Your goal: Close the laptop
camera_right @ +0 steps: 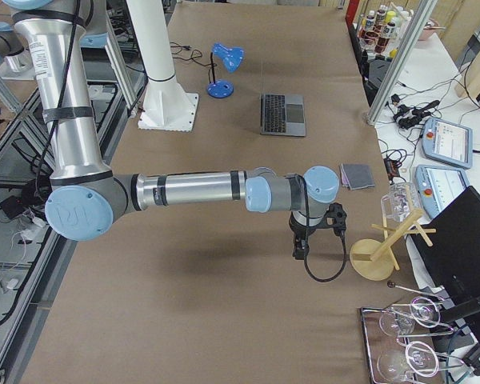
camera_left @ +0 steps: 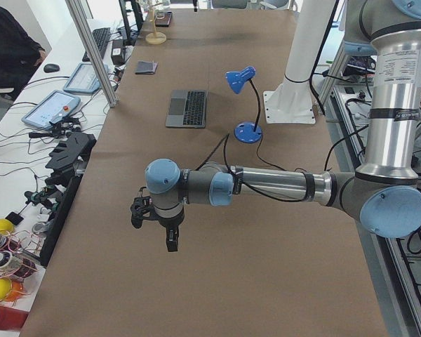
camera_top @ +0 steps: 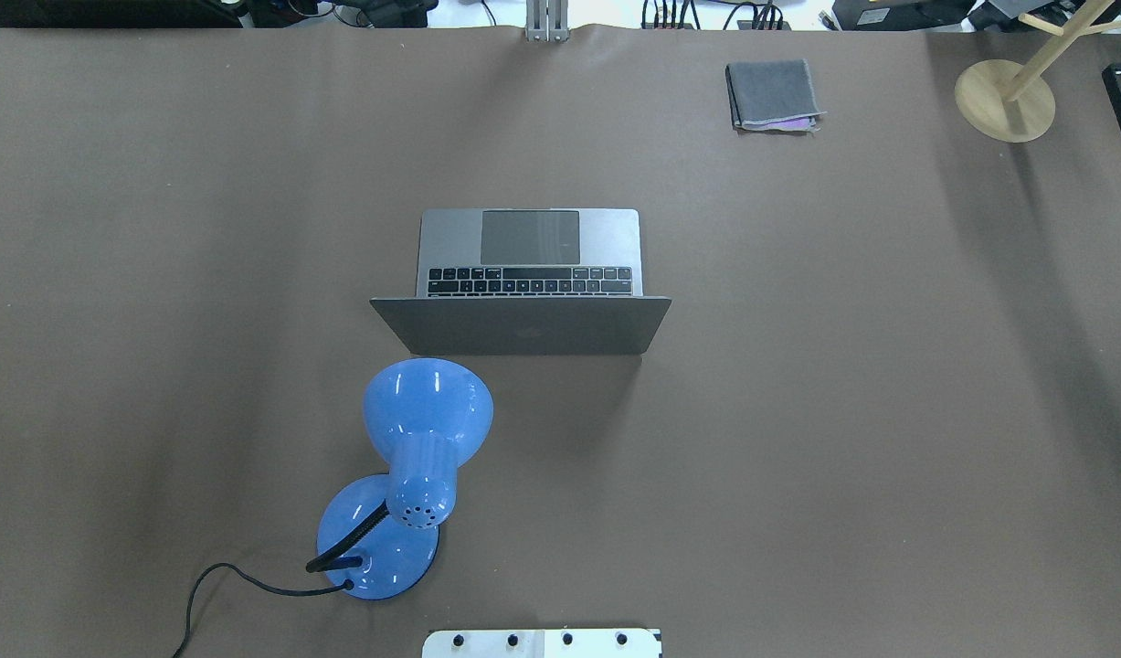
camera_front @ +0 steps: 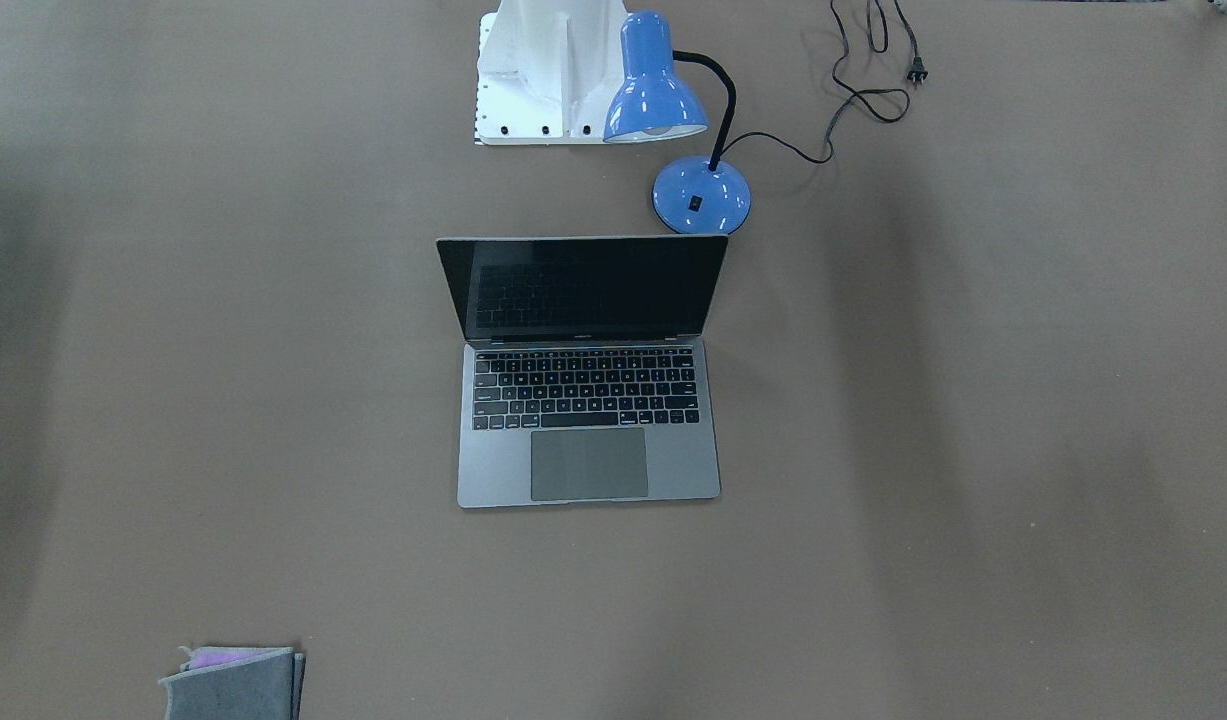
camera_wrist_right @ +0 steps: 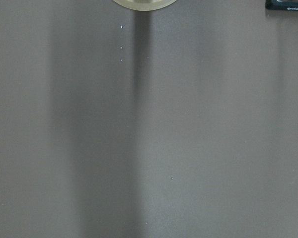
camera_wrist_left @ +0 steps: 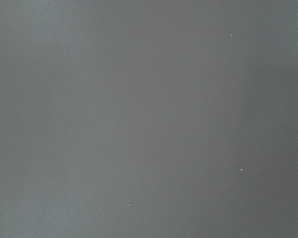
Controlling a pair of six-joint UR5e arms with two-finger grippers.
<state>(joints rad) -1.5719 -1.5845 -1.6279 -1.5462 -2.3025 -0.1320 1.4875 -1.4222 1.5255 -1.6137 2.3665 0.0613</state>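
The space-grey laptop [camera_front: 588,400] stands open in the middle of the table, its black screen upright and facing away from the robot. Its lid back shows in the overhead view [camera_top: 523,327]. It is small and far in both side views [camera_left: 187,107] [camera_right: 282,114]. My left gripper [camera_left: 156,223] hovers over bare table far out to the laptop's right side. My right gripper [camera_right: 314,236] hovers far out to the other side. Both show only in the side views, so I cannot tell whether they are open or shut. The wrist views show mostly the brown table.
A blue desk lamp [camera_top: 414,457] stands between the robot base [camera_top: 542,642] and the laptop's lid, its cord [camera_front: 863,70] trailing off. A folded grey cloth [camera_top: 772,94] lies at the far right. A wooden stand [camera_top: 1005,96] is near the right gripper.
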